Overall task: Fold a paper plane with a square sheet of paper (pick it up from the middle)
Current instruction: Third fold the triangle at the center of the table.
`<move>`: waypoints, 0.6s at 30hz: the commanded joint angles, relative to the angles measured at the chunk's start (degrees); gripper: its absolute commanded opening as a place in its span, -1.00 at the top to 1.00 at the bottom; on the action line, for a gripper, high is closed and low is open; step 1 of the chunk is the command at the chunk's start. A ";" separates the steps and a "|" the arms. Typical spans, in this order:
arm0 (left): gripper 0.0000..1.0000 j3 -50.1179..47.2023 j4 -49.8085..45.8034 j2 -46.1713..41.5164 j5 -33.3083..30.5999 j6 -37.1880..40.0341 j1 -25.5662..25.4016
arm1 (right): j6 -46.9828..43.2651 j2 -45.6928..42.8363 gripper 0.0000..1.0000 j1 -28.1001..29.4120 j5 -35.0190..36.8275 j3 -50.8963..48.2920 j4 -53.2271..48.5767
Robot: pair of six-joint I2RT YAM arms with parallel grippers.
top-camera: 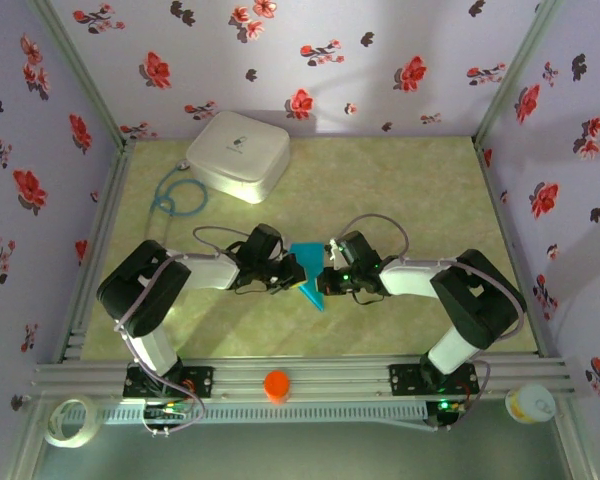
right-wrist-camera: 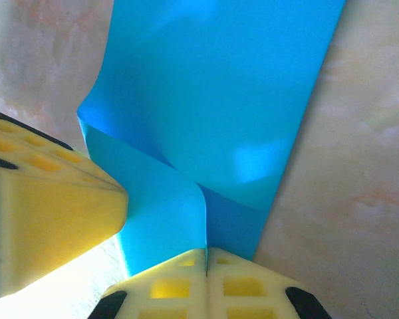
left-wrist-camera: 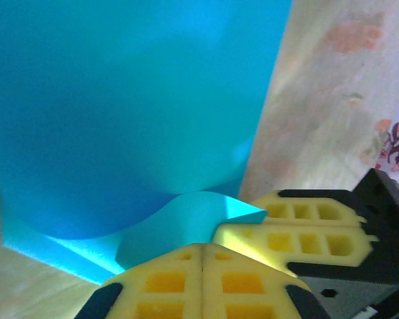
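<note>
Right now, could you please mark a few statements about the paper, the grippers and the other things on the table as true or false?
1. The left gripper and the right gripper are both shut on the square sheet of paper. True.
2. The sheet lies flat and unfolded. False: it is bent, with one flap curling over.
3. The white rounded box stands at the back left of the table. True.
4. The orange round object rests on the paper. False: it sits on the near rail.
</note>
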 commanded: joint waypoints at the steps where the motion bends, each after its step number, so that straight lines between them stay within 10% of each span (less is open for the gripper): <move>1: 1.00 0.70 -3.67 1.69 -1.88 2.31 -0.35 | -0.05 1.05 1.00 -0.36 2.17 0.42 -2.33; 18: 1.00 -1.12 -6.13 1.70 -5.31 2.86 -0.35 | 1.62 -1.11 0.80 -0.36 0.80 1.91 -2.89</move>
